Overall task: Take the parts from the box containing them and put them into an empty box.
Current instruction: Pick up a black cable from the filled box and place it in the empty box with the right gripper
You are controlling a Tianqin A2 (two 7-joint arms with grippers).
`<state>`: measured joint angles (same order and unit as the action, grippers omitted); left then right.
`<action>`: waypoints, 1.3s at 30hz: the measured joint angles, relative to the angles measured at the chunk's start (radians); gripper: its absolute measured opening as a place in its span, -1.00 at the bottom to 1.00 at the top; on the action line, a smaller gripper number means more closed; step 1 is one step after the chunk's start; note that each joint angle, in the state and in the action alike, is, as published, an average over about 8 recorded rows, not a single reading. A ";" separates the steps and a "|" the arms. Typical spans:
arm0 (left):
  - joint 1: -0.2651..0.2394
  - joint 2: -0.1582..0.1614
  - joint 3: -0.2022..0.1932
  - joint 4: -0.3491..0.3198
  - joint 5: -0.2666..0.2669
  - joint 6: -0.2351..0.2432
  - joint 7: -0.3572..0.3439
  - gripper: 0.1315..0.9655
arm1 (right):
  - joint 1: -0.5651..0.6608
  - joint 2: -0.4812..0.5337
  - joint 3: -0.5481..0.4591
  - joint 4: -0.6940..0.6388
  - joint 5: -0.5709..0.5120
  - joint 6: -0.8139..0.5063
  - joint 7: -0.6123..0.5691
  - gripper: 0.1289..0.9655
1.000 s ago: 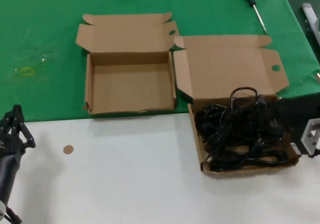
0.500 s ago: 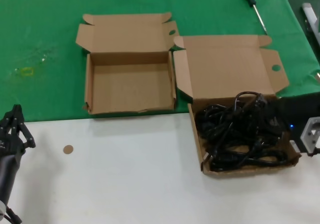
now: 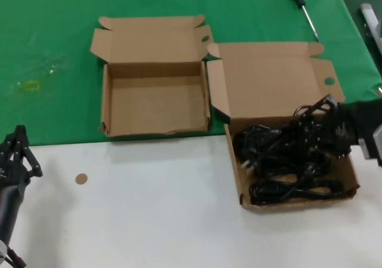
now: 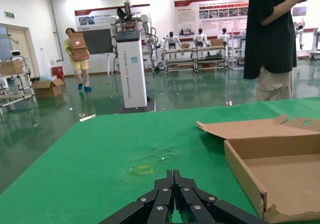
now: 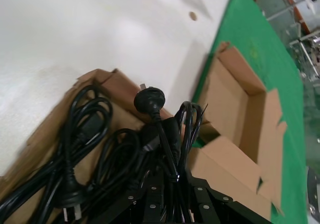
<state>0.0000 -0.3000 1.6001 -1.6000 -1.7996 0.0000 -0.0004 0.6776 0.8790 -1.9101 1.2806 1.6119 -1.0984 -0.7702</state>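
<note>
I am working the right claw (image 3: 334, 131) at the far right side of the larger box (image 3: 271, 80), the one with the wide lid panel and the round hole by its edge. The claw is clenched on a bunch of black power cables (image 3: 286, 160); in the right wrist view the strands (image 5: 170, 134) are running straight down between its fingers, with a round plug (image 5: 149, 99) standing up just above the grip. I am holding them by the gathered middle because the cords are coiled and tied in a bundle, so one grip there is bringing several loops along at once. Part of the bundle is lifting above the tray wall while the rest is lying in the tray, near the front edge.

The smaller box (image 3: 155, 104) is sitting open and bare just beside it on the left, lid folded back on the green cloth (image 3: 54, 47), so it is giving me an unobstructed drop from above.

The left claw (image 3: 17, 154) is parked low at the near left over the white counter (image 3: 149, 220), fingers pressed together and gripping nothing, well apart from both boxes. I judge the trailing loops could snag the tray wall as I carry them across.
</note>
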 joint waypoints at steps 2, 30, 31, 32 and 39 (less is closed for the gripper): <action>0.000 0.000 0.000 0.000 0.000 0.000 0.000 -0.95 | 0.013 0.001 0.000 0.002 -0.001 -0.004 0.027 -0.79; 0.000 0.000 0.000 0.000 0.000 0.000 0.000 -0.95 | 0.175 -0.304 -0.130 0.017 -0.131 0.160 0.137 -0.79; 0.000 0.000 0.000 0.000 0.000 0.000 0.000 -0.95 | 0.181 -0.322 -0.137 0.007 -0.137 0.169 0.133 -0.79; 0.000 0.000 0.000 0.000 0.000 0.000 0.000 -0.95 | 0.186 -0.339 -0.145 -0.005 -0.143 0.178 0.129 -0.79; 0.000 0.000 0.000 0.000 0.000 0.000 0.000 -0.95 | 0.226 -0.458 -0.190 -0.127 -0.169 0.233 0.073 -0.79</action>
<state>0.0000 -0.3000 1.6001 -1.6000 -1.7997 0.0000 -0.0003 0.9039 0.4210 -2.1001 1.1535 1.4429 -0.8655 -0.6973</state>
